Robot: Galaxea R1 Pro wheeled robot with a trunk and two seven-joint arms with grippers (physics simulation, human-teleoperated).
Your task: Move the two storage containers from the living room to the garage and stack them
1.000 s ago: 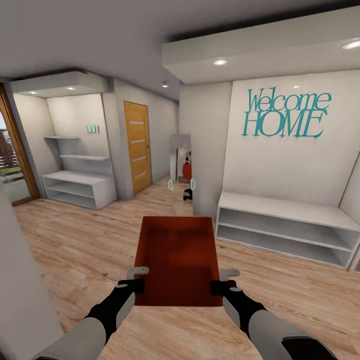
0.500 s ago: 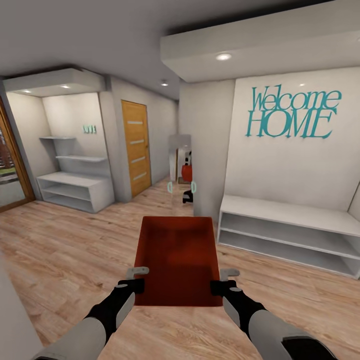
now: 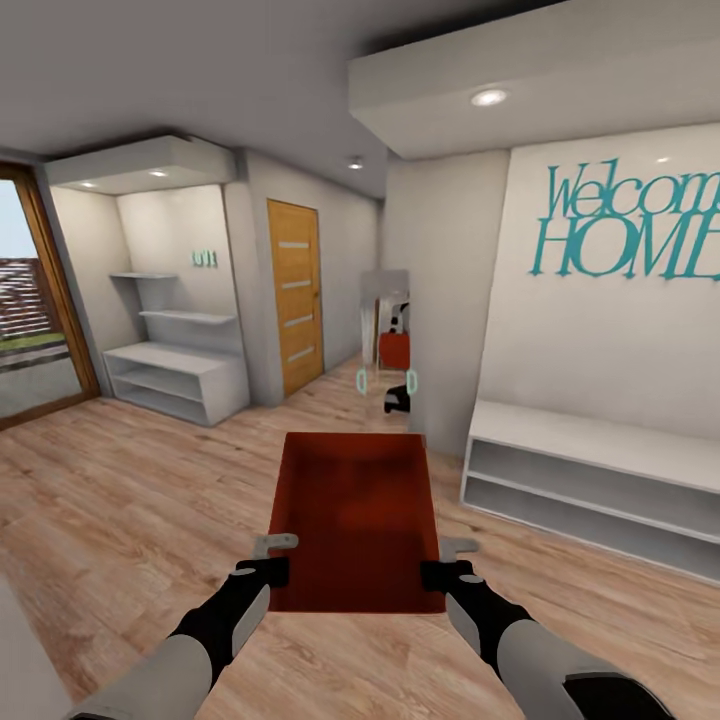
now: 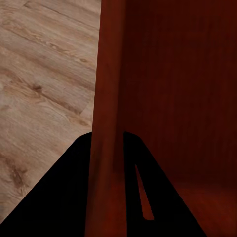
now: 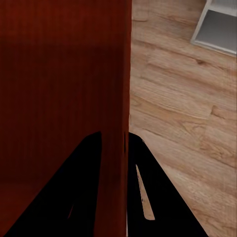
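Note:
I am holding one orange-red open-top storage container [image 3: 355, 520] level in front of me, above light wood-plank flooring [image 3: 140, 500]. My left gripper [image 3: 274, 560] is shut on the container's left wall near its near corner. My right gripper [image 3: 446, 562] is shut on the right wall opposite. In the left wrist view, the left gripper [image 4: 106, 163] has its dark fingers on either side of the thin red wall [image 4: 106, 89]. The right wrist view shows the right gripper [image 5: 116, 163] clamping the other wall [image 5: 123, 74] the same way. The bin looks empty inside.
A low white shelf bench [image 3: 600, 470] stands at the right under a wall with teal "Welcome HOME" lettering [image 3: 630, 235]. Ahead are a narrow corridor with a mirror [image 3: 385, 340] and a wooden door [image 3: 297, 295]. A white shelf unit [image 3: 175, 375] and a glass door [image 3: 35, 300] lie to the left.
The whole view has swung left, so the room has shifted right and more of the glass door shows. The container and both grippers keep the same pose in front of me.

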